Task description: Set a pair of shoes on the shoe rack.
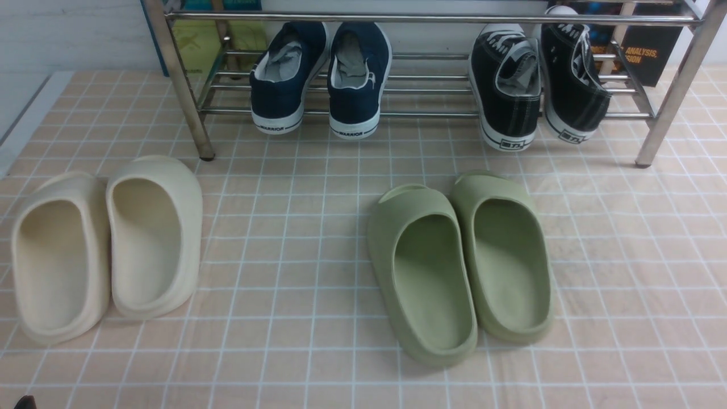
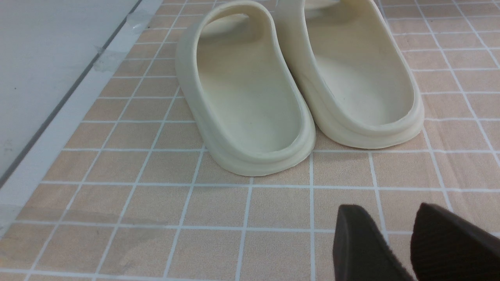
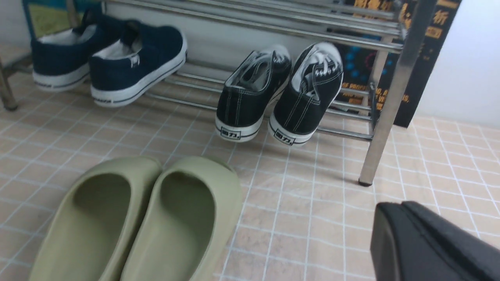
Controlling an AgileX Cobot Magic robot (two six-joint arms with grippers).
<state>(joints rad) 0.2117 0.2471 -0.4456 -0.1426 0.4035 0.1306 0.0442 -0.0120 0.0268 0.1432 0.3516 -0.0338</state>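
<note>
The two black canvas sneakers [image 1: 508, 85] [image 1: 573, 79] rest side by side on the lower rods at the right end of the chrome shoe rack [image 1: 431, 18], heels toward me. They also show in the right wrist view [image 3: 250, 93] [image 3: 308, 97]. My left gripper [image 2: 390, 208] is open and empty, low over the tiled floor just in front of the cream slides. My right gripper [image 3: 394, 207] is shut on nothing, over the floor near the rack's right leg [image 3: 394, 89]. A dark tip at the front view's bottom left corner [image 1: 25, 402] is all that shows of either gripper there.
Two navy sneakers [image 1: 321, 74] sit on the rack's left part. A pair of cream foam slides [image 1: 108, 244] lies on the floor at the left, and a pair of green foam slides [image 1: 460, 261] at centre right. Books stand behind the rack.
</note>
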